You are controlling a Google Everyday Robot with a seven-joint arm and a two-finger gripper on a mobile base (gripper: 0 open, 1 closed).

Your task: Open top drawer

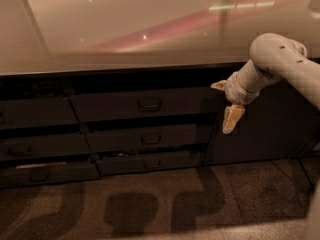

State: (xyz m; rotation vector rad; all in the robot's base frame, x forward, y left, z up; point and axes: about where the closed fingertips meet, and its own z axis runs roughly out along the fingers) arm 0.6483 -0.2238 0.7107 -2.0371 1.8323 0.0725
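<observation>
Beneath a glossy pale countertop (125, 29), the wide dark-grey top drawer (110, 106) sat shut; we judged the cream gripper (231, 123), hanging right of it, its fingers wide open, should travel left to the small loop handle (149, 103).

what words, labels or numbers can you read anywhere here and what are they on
None: no readable text on the counter, the top drawer or the lower drawers.
The gripper, hanging right of the top drawer, shows no marking.
Pale strip on the bottom left drawer: no lettering can be made out.
</observation>
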